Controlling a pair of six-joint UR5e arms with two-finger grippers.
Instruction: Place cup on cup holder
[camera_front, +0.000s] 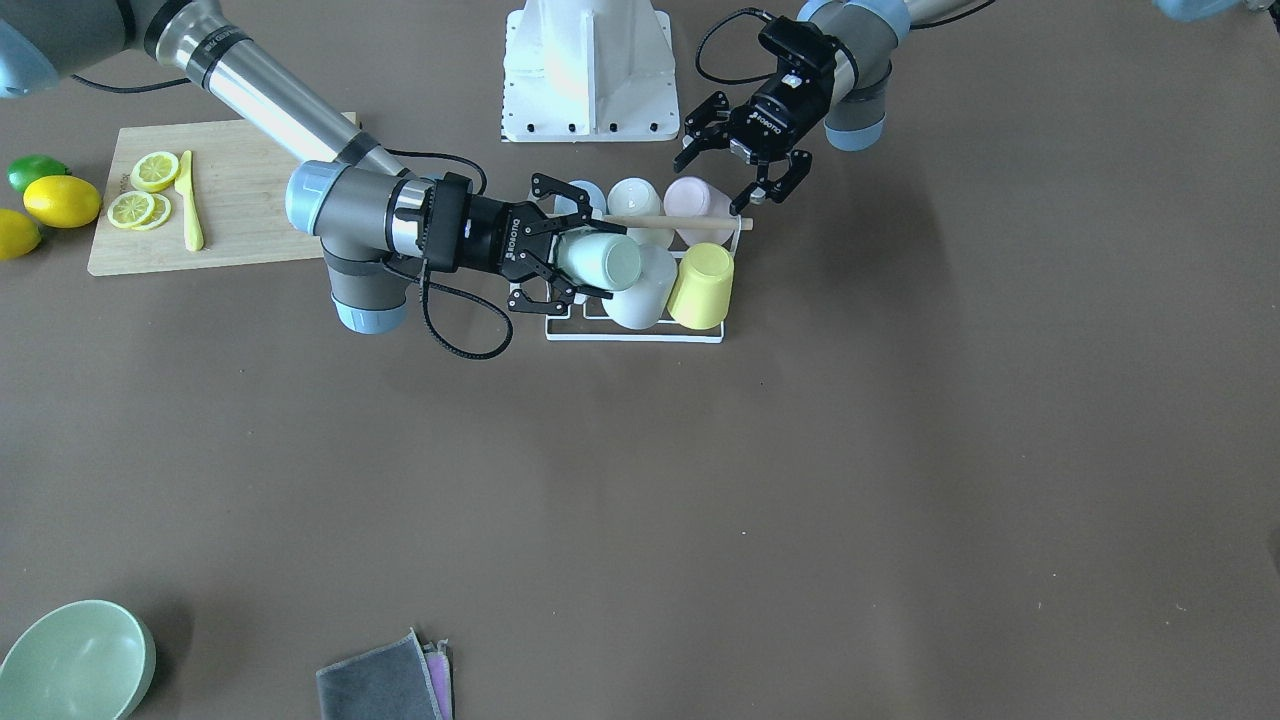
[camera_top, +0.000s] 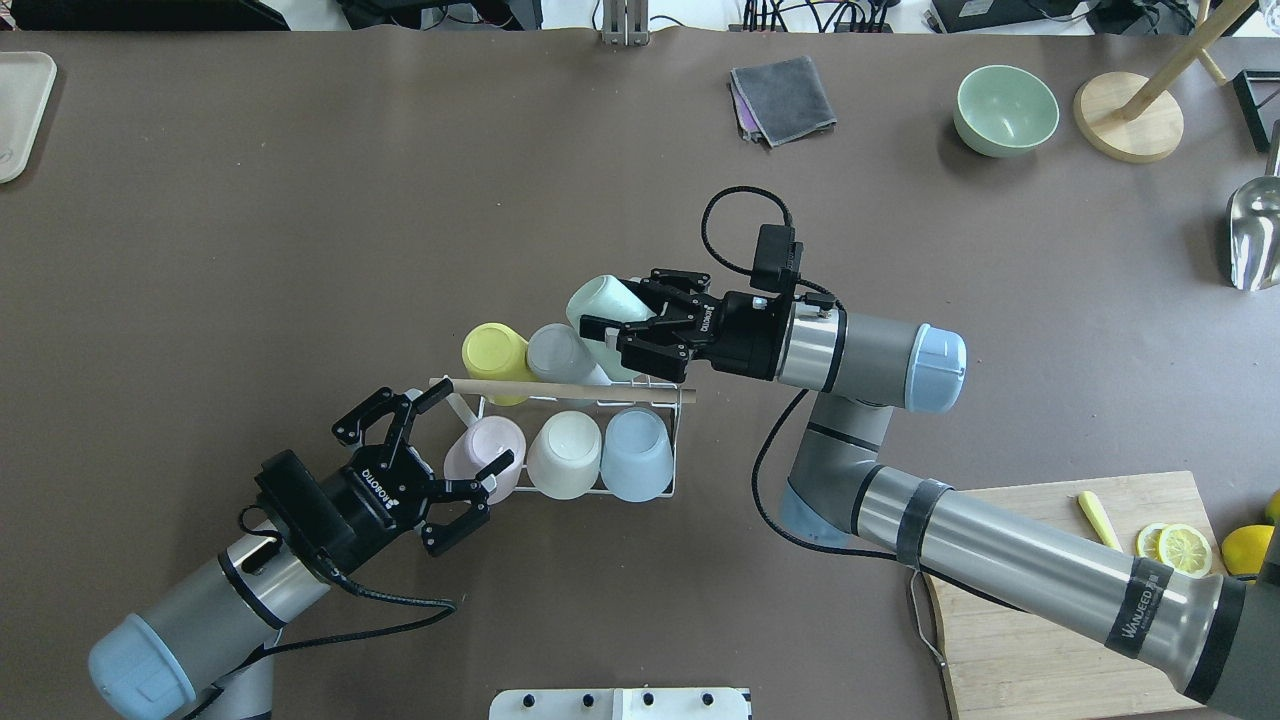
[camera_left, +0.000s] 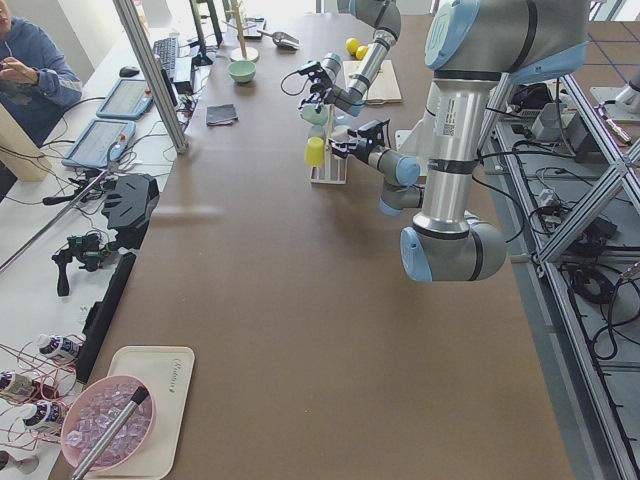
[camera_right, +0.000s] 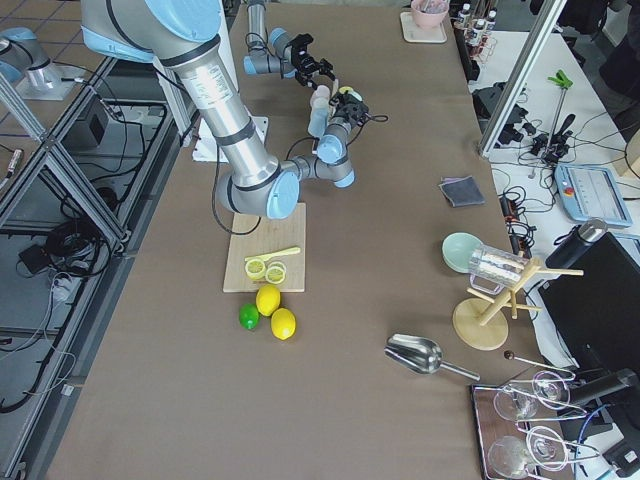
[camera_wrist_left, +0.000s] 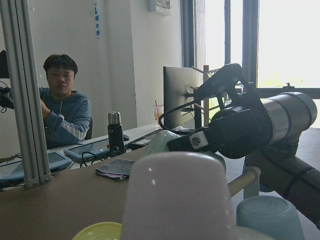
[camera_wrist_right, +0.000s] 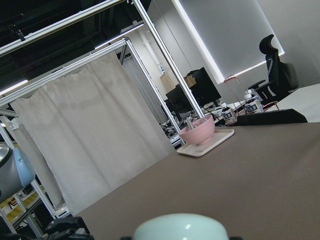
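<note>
While right gripper (camera_front: 597, 260) clasps mint cup (camera_front: 612, 263) over cup holder (camera_front: 640, 339) (white cup (camera_front: 642, 300) just beside), left gripper (camera_front: 728, 178) gapes.

Silver-grey arms (camera_top: 1000, 560), pale-blue joint caps (camera_top: 940, 365), black jaws, looping black cables (camera_top: 720, 215)

- The cup (camera_top: 603, 298) is plain and pale mint green. It lies tilted on its side, its closed bottom toward 10 o'clock in the overhead view, clamped between the fingers of the right gripper (camera_top: 622, 308).
- The cup holder (camera_front: 632, 340) is a white wire rack with a light wooden rod (camera_top: 560, 390) across its top. It stands upright at 6 o'clock of the cup, and five other cups (camera_top: 567, 455) sit upside down on it.
</note>
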